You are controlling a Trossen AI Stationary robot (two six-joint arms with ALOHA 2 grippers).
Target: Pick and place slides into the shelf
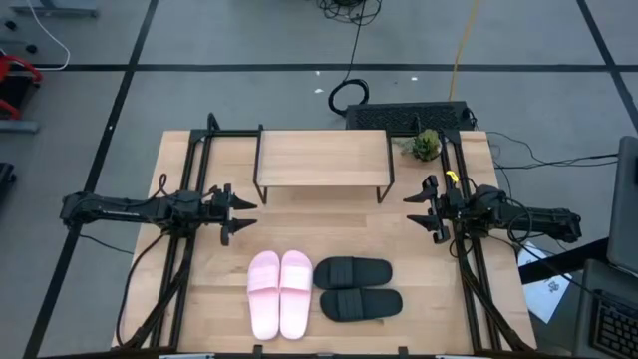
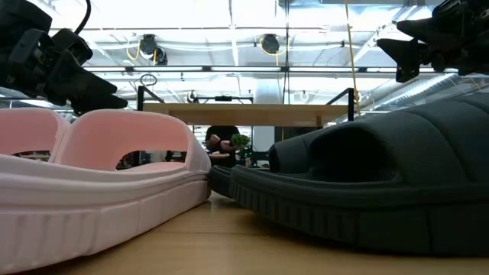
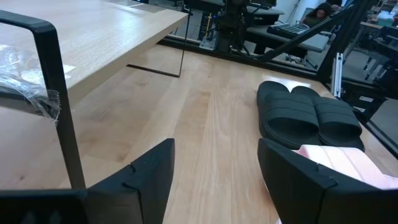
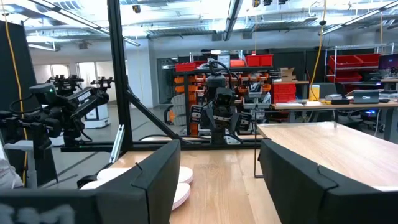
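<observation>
I see both pairs on the wooden table (image 1: 199, 299) in front of the plank-topped shelf (image 1: 322, 158): smooth pink slides (image 1: 280, 293), ribbed matte black slides (image 1: 357, 288). My left gripper (image 1: 237, 212) and right gripper (image 1: 419, 209) hover released, holding nothing.

Dark arms, seemingly matte black tools (image 1: 235, 213)

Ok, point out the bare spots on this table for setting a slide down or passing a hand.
The shelf top is bare. Open tabletop lies between the shelf and the slides, bordered by the left tool and right tool, both open and empty. It is crowded at the near edge, where the pink slides and black slides sit close together. A small plant occupies the far right corner.
</observation>
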